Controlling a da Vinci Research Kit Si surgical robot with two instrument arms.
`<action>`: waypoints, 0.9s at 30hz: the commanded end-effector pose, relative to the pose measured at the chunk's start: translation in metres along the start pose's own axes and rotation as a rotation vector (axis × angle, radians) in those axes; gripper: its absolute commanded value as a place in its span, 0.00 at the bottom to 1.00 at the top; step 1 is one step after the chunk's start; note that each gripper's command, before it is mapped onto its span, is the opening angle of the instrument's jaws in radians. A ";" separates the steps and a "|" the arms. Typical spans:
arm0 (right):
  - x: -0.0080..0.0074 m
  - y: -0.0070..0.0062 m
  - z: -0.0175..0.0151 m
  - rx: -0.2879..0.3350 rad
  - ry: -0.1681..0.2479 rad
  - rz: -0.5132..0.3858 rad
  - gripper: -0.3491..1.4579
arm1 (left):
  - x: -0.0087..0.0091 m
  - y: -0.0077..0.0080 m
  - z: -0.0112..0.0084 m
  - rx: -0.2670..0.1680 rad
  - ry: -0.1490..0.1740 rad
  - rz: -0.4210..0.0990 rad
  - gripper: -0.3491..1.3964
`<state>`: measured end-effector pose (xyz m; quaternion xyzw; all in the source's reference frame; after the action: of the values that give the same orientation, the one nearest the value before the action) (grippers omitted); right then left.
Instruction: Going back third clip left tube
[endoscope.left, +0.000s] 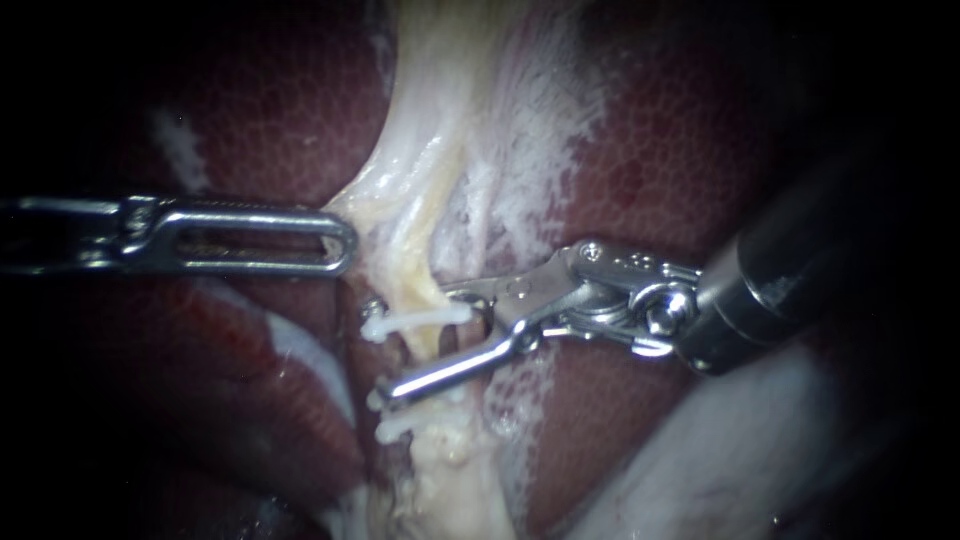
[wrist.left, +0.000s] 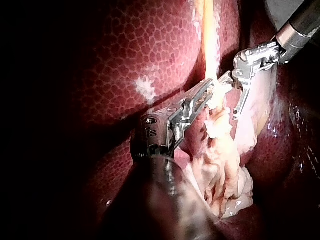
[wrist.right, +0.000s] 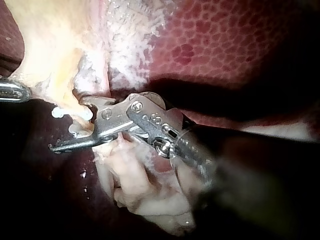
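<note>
Two steel instruments meet at a pale, waxy tube (endoscope.left: 420, 270) that runs between lobes of dark red liver (endoscope.left: 650, 130) with fine honeycomb mottling. Your right instrument (endoscope.left: 420, 345) has its slim, straight jaws spread wide, one on each side of the tube. Between them a white plastic clip (endoscope.left: 415, 320) lies crosswise on the tube, just under the upper jaw, with a round nub at its free end. A second white clip (endoscope.left: 395, 432) sits further down the same tube. Another nub by the lower jaw's tip is partly covered, so you cannot tell what it belongs to.

Your left instrument (endoscope.left: 345, 240) has long, slotted, ridged jaws. They are pressed together on the left edge of the waxy tube itself, which is drawn to a point there. How much they hold is hard to make out. Its shaft fades into darkness. In the right wrist view, lumpy cream tissue (wrist.right: 135, 185) bulges under your right instrument, whose shaft is blurred.
</note>
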<state>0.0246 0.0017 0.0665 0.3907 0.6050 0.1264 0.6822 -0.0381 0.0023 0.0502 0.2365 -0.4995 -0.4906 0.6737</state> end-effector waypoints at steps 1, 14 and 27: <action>0.0000 0.0000 -0.0001 0.000 -0.002 -0.022 0.52 | 0.0000 0.0000 0.0000 0.000 0.000 0.000 0.00; -0.0004 0.0000 -0.0013 -0.006 -0.010 -0.115 0.52 | 0.0000 -0.0002 -0.0001 -0.001 0.000 0.000 0.00; -0.0005 -0.0001 -0.0016 -0.012 -0.010 -0.114 0.52 | 0.0000 -0.0002 0.0000 -0.001 0.000 0.000 0.00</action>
<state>0.0230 0.0019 0.0668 0.3515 0.6223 0.0889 0.6938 -0.0382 0.0022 0.0499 0.2362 -0.4995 -0.4907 0.6738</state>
